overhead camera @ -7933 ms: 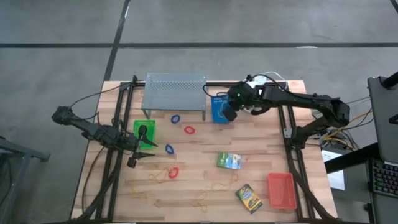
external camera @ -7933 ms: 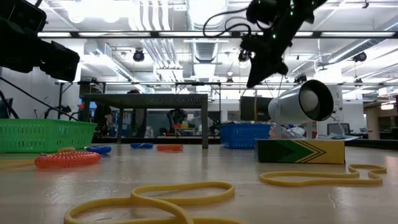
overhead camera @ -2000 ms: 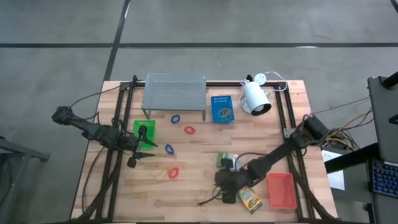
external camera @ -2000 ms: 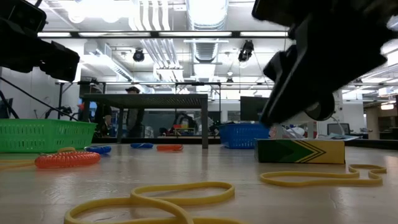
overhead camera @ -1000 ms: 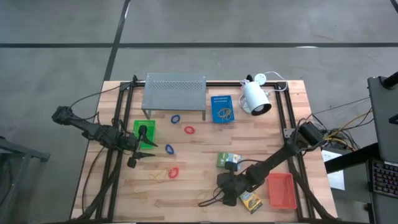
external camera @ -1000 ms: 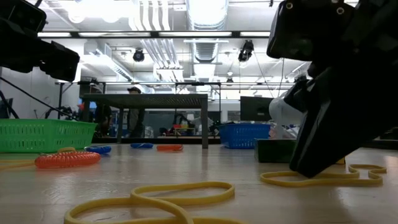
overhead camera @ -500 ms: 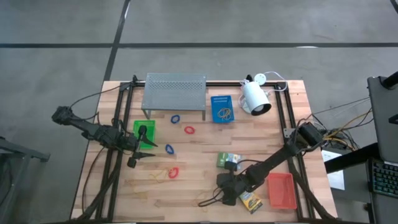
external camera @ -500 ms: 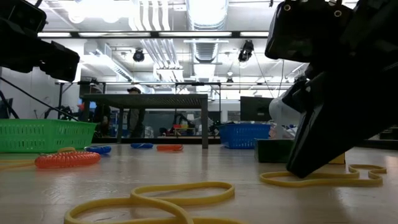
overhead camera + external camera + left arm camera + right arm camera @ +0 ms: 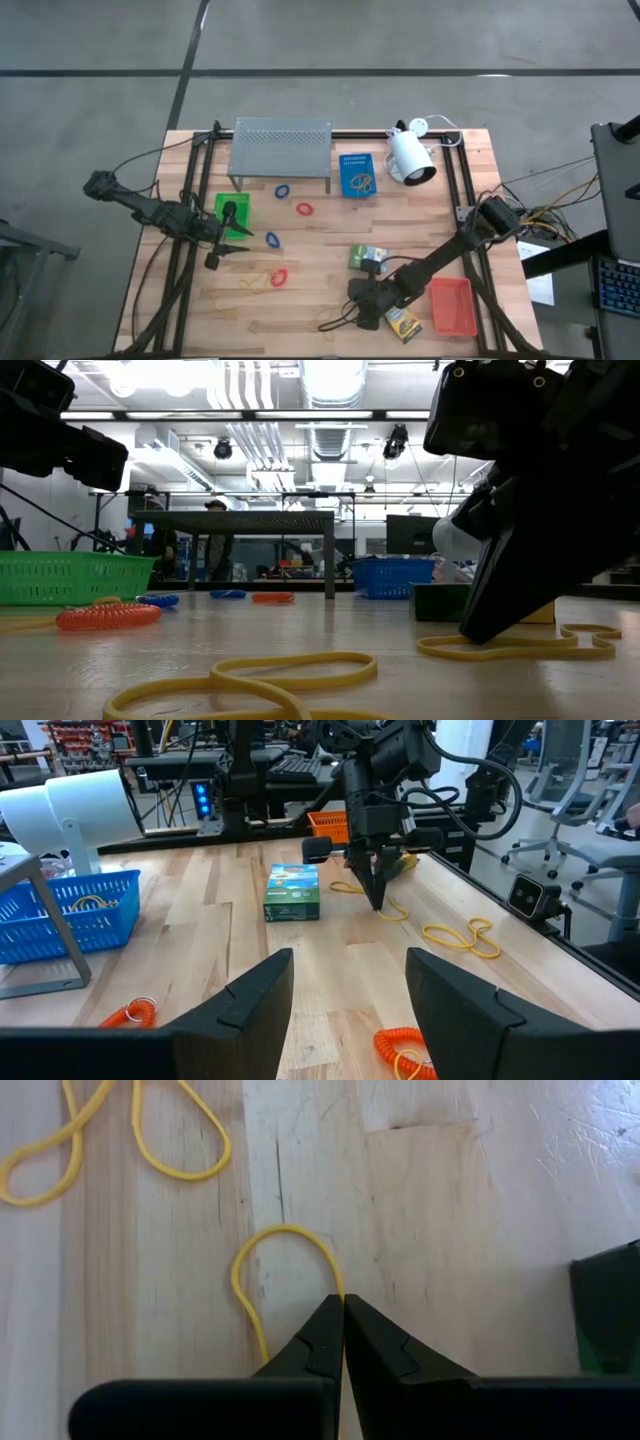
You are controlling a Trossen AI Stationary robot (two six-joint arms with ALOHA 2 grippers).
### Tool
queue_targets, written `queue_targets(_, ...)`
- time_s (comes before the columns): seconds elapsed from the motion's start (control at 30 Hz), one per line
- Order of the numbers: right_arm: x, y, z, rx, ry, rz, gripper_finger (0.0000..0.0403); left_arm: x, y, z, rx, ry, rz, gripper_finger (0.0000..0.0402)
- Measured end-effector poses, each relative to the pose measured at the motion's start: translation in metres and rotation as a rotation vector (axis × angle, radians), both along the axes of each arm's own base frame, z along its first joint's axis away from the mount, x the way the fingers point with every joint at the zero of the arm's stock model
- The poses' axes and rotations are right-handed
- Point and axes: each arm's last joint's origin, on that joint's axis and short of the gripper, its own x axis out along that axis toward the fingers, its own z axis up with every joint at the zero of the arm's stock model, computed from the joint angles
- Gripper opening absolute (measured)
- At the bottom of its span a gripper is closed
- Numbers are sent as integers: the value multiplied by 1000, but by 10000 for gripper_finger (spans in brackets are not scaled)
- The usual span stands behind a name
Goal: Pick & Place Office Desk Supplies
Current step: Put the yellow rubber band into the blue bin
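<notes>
Right gripper fingers pinched shut on a rubber band at the tabletop front; left gripper fingers spread, empty, beside the green tray. Count: three trays, two card boxes, two red loops, two blue loops. No legible labels.

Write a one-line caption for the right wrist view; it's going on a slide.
Right gripper shut on a yellow rubber band lying on the wooden table.

Bright even overhead light; ceiling strip lamps glare white. Soft shadows on table. Foreground rubber band near table edge blurred.
</notes>
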Motion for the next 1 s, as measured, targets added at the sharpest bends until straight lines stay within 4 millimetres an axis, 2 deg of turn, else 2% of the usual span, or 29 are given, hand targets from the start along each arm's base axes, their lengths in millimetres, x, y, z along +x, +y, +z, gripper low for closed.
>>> queue_targets(0.2,-1,-1,15,11,-41,3,8,0,0,0,0,0,0,201)
queue_targets(0.6,1,1,21,-63,-88,11,8,0,0,0,0,0,0,201)
queue_targets(0.8,0,4,35,-100,-139,-16,8,0,0,0,0,0,0,201)
queue_targets(1.0,0,2,63,-71,-186,-31,8,0,0,0,0,0,1,201)
